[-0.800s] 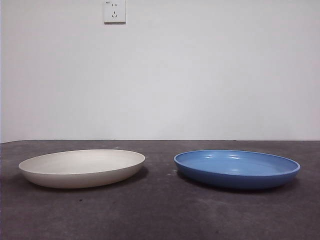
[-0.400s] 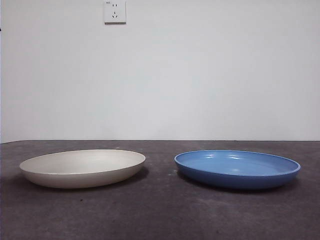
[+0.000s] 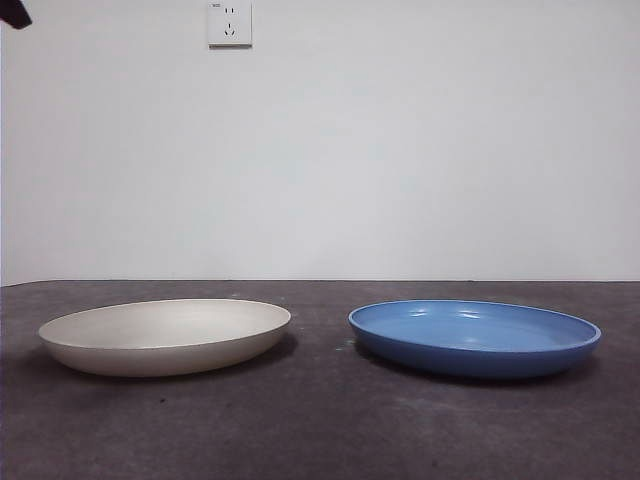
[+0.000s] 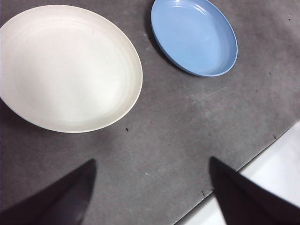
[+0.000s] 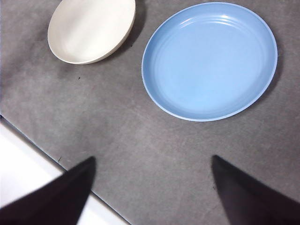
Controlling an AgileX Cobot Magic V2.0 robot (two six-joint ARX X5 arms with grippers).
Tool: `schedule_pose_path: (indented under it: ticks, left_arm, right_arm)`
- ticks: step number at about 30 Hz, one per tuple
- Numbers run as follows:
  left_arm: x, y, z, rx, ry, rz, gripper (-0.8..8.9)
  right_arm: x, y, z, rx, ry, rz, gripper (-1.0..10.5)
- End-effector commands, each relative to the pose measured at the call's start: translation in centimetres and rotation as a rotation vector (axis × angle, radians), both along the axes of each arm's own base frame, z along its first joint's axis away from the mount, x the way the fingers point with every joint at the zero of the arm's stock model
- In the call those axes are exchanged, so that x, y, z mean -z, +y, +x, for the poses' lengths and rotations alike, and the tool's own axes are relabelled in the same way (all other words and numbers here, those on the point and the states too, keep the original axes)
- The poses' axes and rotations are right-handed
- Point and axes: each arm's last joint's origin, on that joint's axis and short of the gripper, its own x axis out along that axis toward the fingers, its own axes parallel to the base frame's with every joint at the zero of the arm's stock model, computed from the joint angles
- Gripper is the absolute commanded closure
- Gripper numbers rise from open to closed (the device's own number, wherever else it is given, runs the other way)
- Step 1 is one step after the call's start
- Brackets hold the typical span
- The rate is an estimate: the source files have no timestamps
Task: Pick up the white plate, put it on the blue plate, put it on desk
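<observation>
The white plate (image 3: 165, 336) rests flat on the desk (image 3: 320, 420) at the left, and the blue plate (image 3: 475, 337) rests flat at the right, a gap between them. In the left wrist view the white plate (image 4: 68, 65) lies large and close, the blue plate (image 4: 194, 35) beyond it. My left gripper (image 4: 150, 185) hangs open above the desk, short of the white plate, holding nothing. My right gripper (image 5: 152, 187) hangs open above the desk (image 5: 140, 154), short of the blue plate (image 5: 209, 61); the white plate (image 5: 91, 29) lies further off. A black arm tip (image 3: 14, 12) shows at the front view's top left corner.
The desk's edge (image 4: 243, 164) with a white surface past it runs close to both grippers. A white wall with a power socket (image 3: 229, 22) stands behind the desk.
A black arm tip has come into the front view's top left corner. Both plates lie as before.
</observation>
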Motion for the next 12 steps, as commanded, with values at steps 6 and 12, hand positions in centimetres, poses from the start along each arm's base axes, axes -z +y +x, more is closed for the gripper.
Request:
schedule_pose_path:
  ticks: [6,12]
  left_arm:
    - [-0.7,-0.2,0.9,-0.042,-0.021,-0.034,3.75]
    - [-0.5,-0.5,2.9,-0.125,-0.032,-0.003,3.77]
  right_arm:
    - [-0.5,0.1,0.1,-0.001,-0.011,0.007,5.0]
    - [-0.5,0.1,0.1,0.001,-0.010,0.009,5.0]
